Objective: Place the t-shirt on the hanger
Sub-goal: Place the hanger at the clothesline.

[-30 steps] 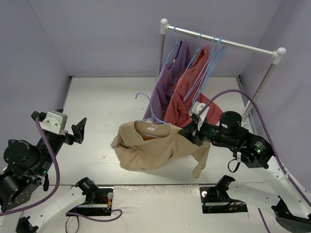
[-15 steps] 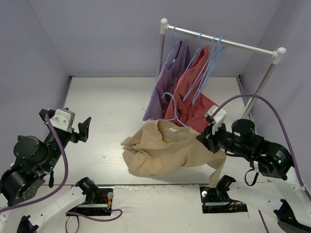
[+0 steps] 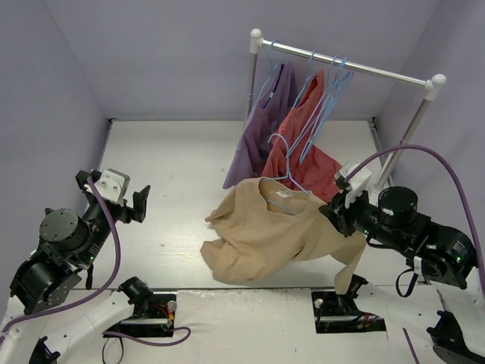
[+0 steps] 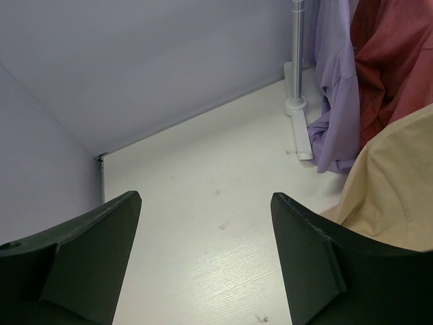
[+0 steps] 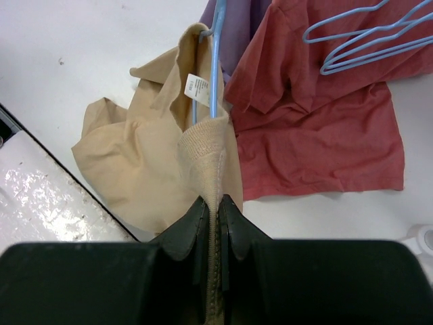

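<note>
T-shirt (image 5: 135, 156) hides most of hanger (image 5: 215, 68); right fingers (image 5: 193, 227) pinch its fabric, left fingers (image 4: 95, 250) spread empty.

The left arm is hanging raised, its claw (image 4: 203, 203) gaping wide; the right arm is angling inward, its claw (image 5: 211, 203) pinching tight on the t-shirt (image 5: 132, 159).

On table (image 3: 174, 159): t-shirt (image 3: 269, 231), hanger (image 5: 215, 74) in collar. Behind: rack (image 3: 341, 67). At shirt's right edge: right gripper (image 3: 327, 214). Well left: left gripper (image 3: 139, 205).
</note>
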Controlling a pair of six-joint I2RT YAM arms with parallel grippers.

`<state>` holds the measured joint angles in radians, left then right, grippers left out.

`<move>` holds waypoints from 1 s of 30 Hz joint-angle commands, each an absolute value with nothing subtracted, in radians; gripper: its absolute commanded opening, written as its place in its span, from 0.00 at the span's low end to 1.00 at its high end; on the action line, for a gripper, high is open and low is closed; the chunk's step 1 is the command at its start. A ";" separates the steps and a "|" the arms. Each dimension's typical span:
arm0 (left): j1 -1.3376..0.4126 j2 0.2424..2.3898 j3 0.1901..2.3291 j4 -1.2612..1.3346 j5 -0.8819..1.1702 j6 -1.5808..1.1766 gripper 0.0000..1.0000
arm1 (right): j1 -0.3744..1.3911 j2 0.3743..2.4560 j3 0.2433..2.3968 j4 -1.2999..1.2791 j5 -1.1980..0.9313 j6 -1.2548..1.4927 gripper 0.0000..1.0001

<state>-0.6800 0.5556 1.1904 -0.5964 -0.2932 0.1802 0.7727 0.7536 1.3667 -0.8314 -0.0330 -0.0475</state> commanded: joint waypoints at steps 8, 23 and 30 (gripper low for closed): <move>-0.685 0.561 1.174 -0.496 -0.293 0.151 0.73 | 0.770 0.817 1.511 -0.762 0.143 -0.075 0.00; -0.684 0.565 1.150 -0.466 -0.271 0.166 0.73 | 0.772 0.769 1.460 -0.899 0.100 -0.050 0.00; -0.685 0.581 1.144 -0.451 -0.253 0.162 0.73 | 0.776 0.793 1.501 -0.929 0.162 -0.039 0.00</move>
<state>-0.6796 0.5477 1.1368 -0.5457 -0.2748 0.1696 0.7731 0.7683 1.4532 -0.9678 0.0867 -0.0593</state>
